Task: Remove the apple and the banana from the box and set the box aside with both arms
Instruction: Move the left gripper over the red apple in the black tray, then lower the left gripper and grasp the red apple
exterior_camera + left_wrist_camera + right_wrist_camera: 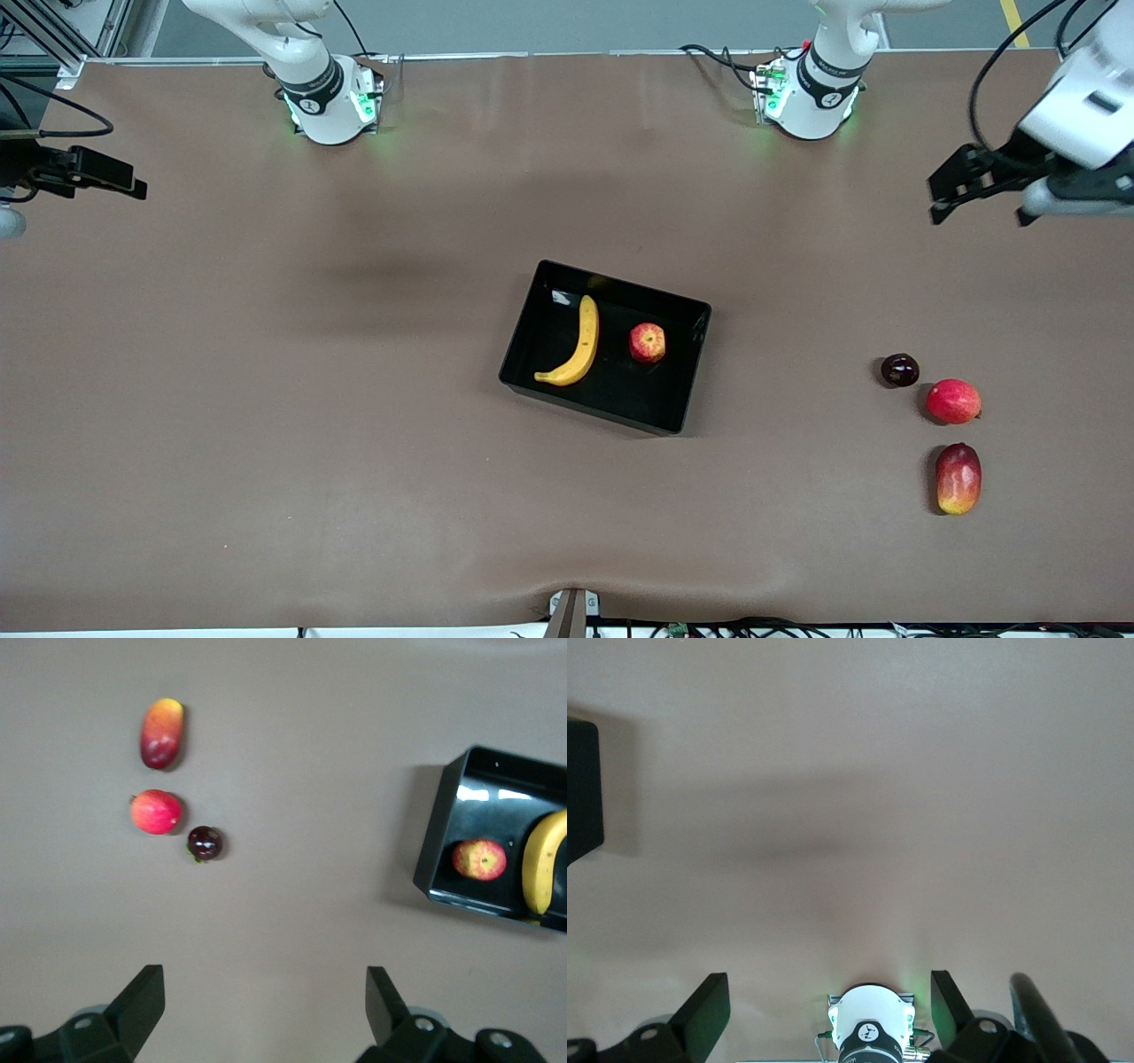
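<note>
Glossy black rectangular plastic bin (673, 372) with low walls sits on the brown table (266, 443) about midway between the two arms' ends, set at a slight angle. Inside it lie a long curved yellow banana (578, 346) and, just beside it toward the left arm's end, a small round red apple with yellowish streaks (648, 343); the two are apart, both resting on the bin floor.

Toward the left arm's end of the table, well apart from the bin, three loose fruits stand in a short row: a small dark plum (899, 369), a round red fruit (953, 400) just beside it and nearer the front camera, and an oblong red-yellow mango (958, 478) nearest the camera.

Left gripper (266, 1010) hangs raised over the bare table at its own end, fingers spread wide, holding nothing. Right gripper (829, 1010) hangs raised over the bare table at its own end, fingers likewise wide apart and empty. The right arm waits and the left arm is moving, both clear of the bin.
</note>
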`<state>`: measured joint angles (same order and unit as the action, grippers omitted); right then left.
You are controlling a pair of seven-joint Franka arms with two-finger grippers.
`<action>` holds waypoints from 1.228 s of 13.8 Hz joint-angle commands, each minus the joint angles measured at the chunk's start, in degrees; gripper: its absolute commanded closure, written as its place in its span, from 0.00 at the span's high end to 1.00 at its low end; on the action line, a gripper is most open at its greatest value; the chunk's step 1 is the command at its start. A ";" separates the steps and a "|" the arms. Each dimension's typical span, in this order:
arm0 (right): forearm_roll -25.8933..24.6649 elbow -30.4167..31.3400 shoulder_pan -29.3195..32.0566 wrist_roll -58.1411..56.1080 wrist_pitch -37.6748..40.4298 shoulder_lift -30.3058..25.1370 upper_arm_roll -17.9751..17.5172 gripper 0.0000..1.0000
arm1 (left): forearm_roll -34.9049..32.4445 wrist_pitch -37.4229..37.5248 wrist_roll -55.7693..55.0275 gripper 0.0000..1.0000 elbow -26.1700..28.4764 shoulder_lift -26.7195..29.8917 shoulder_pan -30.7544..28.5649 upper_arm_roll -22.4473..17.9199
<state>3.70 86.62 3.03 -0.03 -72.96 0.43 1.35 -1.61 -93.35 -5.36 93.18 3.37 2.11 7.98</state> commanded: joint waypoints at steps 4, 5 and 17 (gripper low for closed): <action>1.57 -0.31 1.63 -0.06 0.18 1.51 -0.73 1.00 | 0.65 -6.13 -11.73 1.00 -1.16 -9.59 1.58 8.52; 1.57 -0.31 1.63 -0.06 0.18 1.59 -0.73 1.00 | 0.47 -8.58 -15.78 1.00 -0.99 -11.52 2.10 10.37; 1.66 -0.31 1.54 0.11 0.01 1.68 -0.73 1.00 | -10.42 -30.13 -44.81 1.00 0.42 -34.47 16.08 11.88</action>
<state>4.23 86.69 3.44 -0.03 -73.05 2.12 1.31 -10.23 -121.85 -47.58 94.38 -28.70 17.57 19.83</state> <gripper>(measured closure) 0.000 0.000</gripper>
